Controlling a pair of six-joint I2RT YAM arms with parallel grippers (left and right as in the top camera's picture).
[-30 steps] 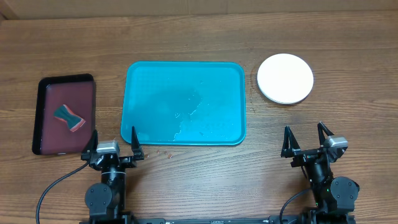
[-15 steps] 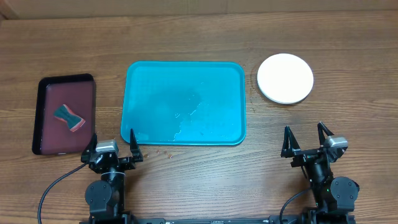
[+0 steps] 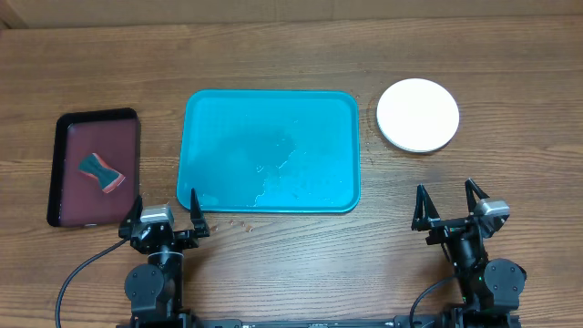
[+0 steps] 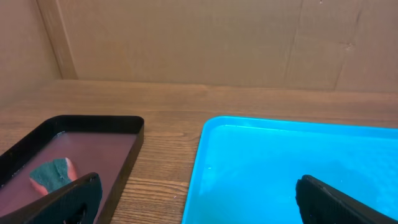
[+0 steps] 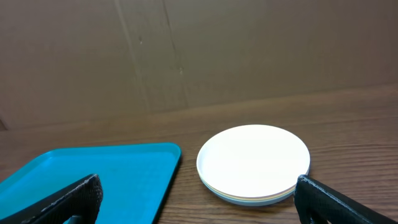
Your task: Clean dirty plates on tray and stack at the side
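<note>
plates (image 3: pixel 417 115) stacked by tray (image 3: pixel 270 150) | l end effector (image 3: pixel 167 196), r end effector (image 3: pixel 444 189) released | unchanged

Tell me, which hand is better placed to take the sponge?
Left. The sponge lies in the maroon tray just ahead of the open left hand; the right hand is far across, beyond the teal tray.
</note>
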